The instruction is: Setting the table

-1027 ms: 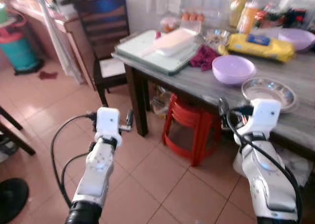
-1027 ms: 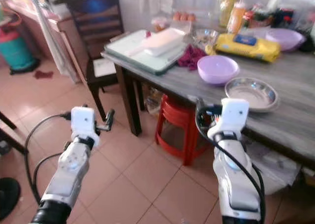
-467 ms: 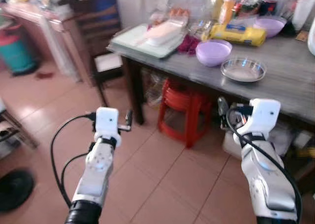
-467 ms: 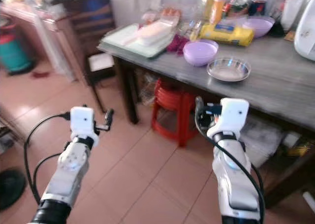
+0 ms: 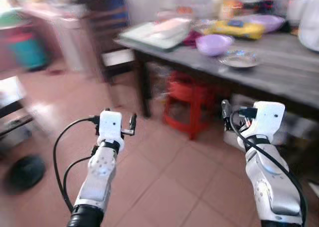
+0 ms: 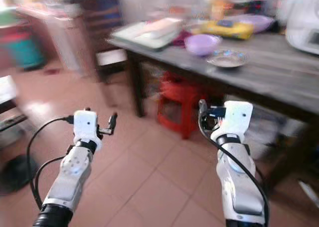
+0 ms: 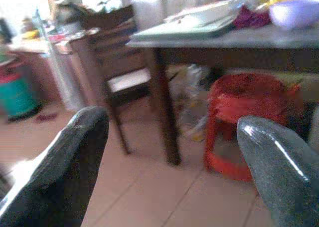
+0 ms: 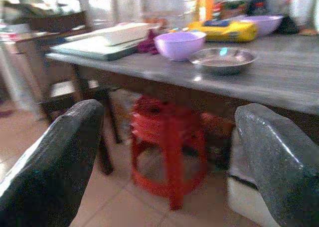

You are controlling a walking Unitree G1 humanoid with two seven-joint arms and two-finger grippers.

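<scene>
**Both claws empty, held short of the counter**

You are looking at both arms raised in front of you over the tiled floor [image 5: 164, 177]. Your left claw [image 5: 132, 123] is standing with its fingers [image 7: 70, 172] spread wide and gripping nothing; your right claw [image 8: 164, 157] is likewise gaping wide with nothing between its fingers [image 8: 50, 162], and it is pointing toward the counter edge. The head views are blurring, so fine detail is hard to read.

Just beyond the claws, a red stool [image 5: 188, 107] is sitting under the grey counter [image 5: 279, 72], and a dark chair [image 7: 119, 77] is standing at the counter's left end. On the counter, a steel bowl [image 8: 223, 59] is lying nearest the front edge, with a purple bowl [image 8: 179, 43] just beside it on the left. Behind those, a pale tray [image 5: 154, 32] is carrying a white box, a dark red cloth [image 8: 148, 46] is lying between tray and purple bowl, and a yellow packet [image 8: 228, 30] is resting further back beside a second purple bowl [image 8: 264, 23]. A teal bin [image 5: 26, 52] is standing far off to the left
</scene>
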